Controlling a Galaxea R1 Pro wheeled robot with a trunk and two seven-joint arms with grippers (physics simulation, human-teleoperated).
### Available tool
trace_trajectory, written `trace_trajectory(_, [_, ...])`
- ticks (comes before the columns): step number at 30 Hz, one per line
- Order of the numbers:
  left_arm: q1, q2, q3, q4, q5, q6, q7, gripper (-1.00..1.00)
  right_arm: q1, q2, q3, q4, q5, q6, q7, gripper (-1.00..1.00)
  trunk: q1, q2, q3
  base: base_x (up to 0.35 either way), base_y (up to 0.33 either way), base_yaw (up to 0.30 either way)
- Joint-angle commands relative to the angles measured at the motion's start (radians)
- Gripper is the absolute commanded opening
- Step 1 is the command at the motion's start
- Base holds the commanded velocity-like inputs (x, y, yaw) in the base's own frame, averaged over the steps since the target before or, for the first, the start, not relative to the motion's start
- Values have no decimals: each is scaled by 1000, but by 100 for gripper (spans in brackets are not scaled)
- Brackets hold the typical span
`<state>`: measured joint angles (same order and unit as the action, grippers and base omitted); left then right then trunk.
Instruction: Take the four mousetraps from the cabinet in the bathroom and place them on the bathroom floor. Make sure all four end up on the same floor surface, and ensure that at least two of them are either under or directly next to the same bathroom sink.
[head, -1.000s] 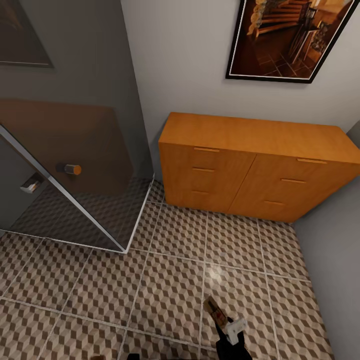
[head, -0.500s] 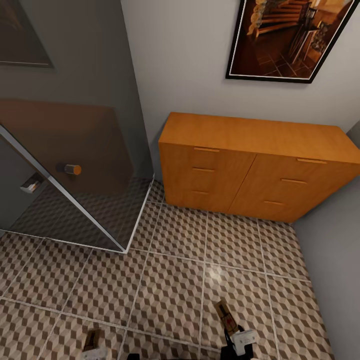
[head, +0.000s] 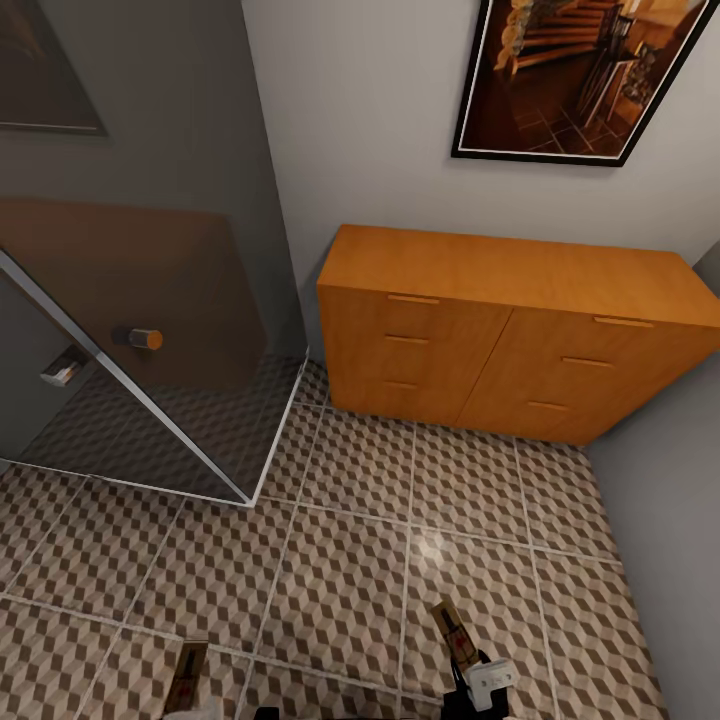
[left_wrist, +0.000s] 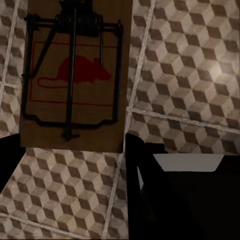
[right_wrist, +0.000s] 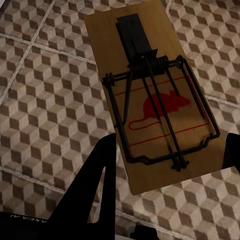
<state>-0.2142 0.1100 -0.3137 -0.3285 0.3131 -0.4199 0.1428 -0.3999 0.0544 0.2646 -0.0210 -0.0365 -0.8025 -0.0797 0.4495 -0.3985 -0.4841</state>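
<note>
Two mousetraps are in hand, each a small wooden slab with a red mouse print and a dark wire spring. My left gripper (left_wrist: 72, 144) is shut on one mousetrap (left_wrist: 75, 75), which also pokes in at the head view's lower edge (head: 187, 672). My right gripper (right_wrist: 172, 145) is shut on the other mousetrap (right_wrist: 155, 100), held well above the bathroom floor (head: 340, 570) in the head view (head: 455, 632). The orange-brown cabinet (head: 500, 270) stands against the far wall with all its drawers closed. The bathroom sink is out of view.
A tinted glass shower door (head: 150, 300) with a round knob (head: 138, 338) angles out over the floor at the left. A grey wall (head: 670, 500) closes the right side. A framed picture (head: 570, 70) hangs above the cabinet.
The left arm has brought its mousetrap up into the head view's lower edge. The right gripper and its mousetrap have shifted slightly right and toward me.
</note>
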Motion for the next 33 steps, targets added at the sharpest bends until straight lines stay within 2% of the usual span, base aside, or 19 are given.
trace_trajectory(1, [-1,-3,-11,8,2,-4,11,-100,-1,1,9,1,-5,-2,-6,-100,0,-2,-1,0,0,0])
trace_trajectory(4, [-1,-25,-14,41,1,-6,11,-100,-1,2,9,1,-5,-2,-6,-100,0,-2,-1,0,0,0])
trace_trajectory(7, [-1,-32,-14,81,1,-7,11,-100,-1,2,10,1,-5,-1,-6,-100,0,-2,-1,0,0,0])
trace_trajectory(21, [-1,-43,-15,141,2,-9,10,-100,-1,1,10,3,-3,1,-6,-100,0,-2,-1,0,0,0])
trace_trajectory(33, [-1,-51,-15,147,1,-10,10,-100,0,1,10,3,-3,0,-6,-100,0,-2,7,0,0,0])
